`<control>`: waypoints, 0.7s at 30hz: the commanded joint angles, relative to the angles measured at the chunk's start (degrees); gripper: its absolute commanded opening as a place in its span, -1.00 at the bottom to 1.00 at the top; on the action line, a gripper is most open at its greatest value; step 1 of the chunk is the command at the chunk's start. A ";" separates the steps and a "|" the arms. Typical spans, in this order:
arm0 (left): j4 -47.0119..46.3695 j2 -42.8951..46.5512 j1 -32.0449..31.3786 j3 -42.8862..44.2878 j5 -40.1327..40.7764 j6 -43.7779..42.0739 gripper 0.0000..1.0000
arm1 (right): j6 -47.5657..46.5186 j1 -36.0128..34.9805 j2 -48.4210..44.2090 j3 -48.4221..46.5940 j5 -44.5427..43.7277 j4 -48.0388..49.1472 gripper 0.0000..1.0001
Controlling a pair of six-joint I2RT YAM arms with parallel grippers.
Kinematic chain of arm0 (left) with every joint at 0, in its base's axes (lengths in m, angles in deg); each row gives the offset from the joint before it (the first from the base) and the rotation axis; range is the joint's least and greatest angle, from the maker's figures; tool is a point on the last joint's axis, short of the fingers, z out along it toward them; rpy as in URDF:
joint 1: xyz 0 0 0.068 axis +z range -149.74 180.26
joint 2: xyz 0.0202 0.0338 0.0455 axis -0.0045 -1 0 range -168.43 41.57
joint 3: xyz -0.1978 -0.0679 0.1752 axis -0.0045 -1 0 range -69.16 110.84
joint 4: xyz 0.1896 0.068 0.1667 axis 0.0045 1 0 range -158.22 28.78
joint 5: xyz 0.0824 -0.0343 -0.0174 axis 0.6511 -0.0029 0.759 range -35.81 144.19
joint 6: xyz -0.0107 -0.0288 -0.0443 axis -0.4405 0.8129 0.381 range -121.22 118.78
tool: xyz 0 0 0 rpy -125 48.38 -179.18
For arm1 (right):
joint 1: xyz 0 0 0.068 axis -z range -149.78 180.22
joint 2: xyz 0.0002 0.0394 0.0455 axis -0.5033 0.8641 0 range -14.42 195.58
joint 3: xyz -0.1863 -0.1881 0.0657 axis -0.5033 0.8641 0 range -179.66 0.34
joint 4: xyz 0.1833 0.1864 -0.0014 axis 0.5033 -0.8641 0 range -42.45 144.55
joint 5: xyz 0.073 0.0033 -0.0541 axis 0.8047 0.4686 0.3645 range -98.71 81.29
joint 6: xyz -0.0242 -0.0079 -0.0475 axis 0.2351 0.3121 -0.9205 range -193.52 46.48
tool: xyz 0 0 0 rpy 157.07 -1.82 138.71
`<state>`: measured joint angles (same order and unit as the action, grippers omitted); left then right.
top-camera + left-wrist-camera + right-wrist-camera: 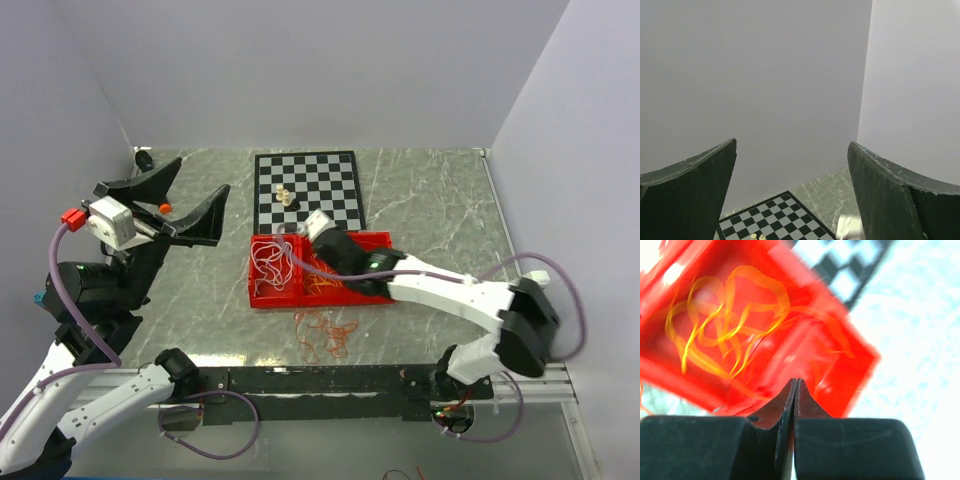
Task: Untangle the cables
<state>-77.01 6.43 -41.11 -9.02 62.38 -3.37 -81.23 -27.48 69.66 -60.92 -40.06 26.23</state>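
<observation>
A red tray (370, 241) lies just in front of the chessboard. White cables (270, 262) fill its left compartment. Yellow-orange cables (725, 325) lie in the middle compartment of the tray (855, 365), mostly hidden under my right arm in the top view. Red-orange cables (325, 333) lie loose on the table in front of the tray. My right gripper (308, 245) hovers over the tray. It also shows in its wrist view (796, 384), shut, with no cable visible between the jaws. My left gripper (200, 182) is open, empty and raised at the left, pointing at the back wall (792, 150).
The chessboard (305, 190) carries a few pieces (284, 196); it also shows in the left wrist view (785, 217) and the right wrist view (850, 270). A small orange object (165, 207) and a black object (143, 158) lie at the far left. Walls enclose the marble table.
</observation>
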 commanded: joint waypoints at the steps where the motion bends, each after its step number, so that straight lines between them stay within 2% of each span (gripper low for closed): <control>1: -1.40 -0.29 0.41 1.47 -0.54 -0.31 0.93 | 6.20 4.51 -10.14 2.36 -3.36 6.16 -1.00; 4: -1.22 -0.20 0.49 1.12 -1.50 -0.31 0.93 | 9.70 8.02 -15.06 5.35 -1.01 6.70 -1.00; 7: -0.87 -0.11 0.41 0.77 -2.65 -0.40 0.93 | 10.08 9.44 -18.23 7.90 7.94 6.69 -1.00; 12: 0.70 -0.20 0.41 0.24 -4.40 -0.40 0.93 | 11.83 9.09 -15.26 7.38 11.58 2.22 -0.02; 13: 1.49 -0.11 0.41 0.07 -5.10 -0.48 0.93 | 13.14 9.17 -14.99 7.29 12.19 1.60 0.07; 19: 3.17 0.24 0.41 -1.08 -8.96 -1.10 0.93 | 17.20 9.26 -17.19 10.63 17.37 6.42 0.22; 21: 3.17 0.24 0.41 -1.51 -9.94 -1.45 0.93 | 17.37 9.18 -15.18 8.71 15.20 6.61 0.23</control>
<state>-74.39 6.50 -40.96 -9.72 56.02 -3.72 -66.49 -18.17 54.49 -50.73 -25.48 29.29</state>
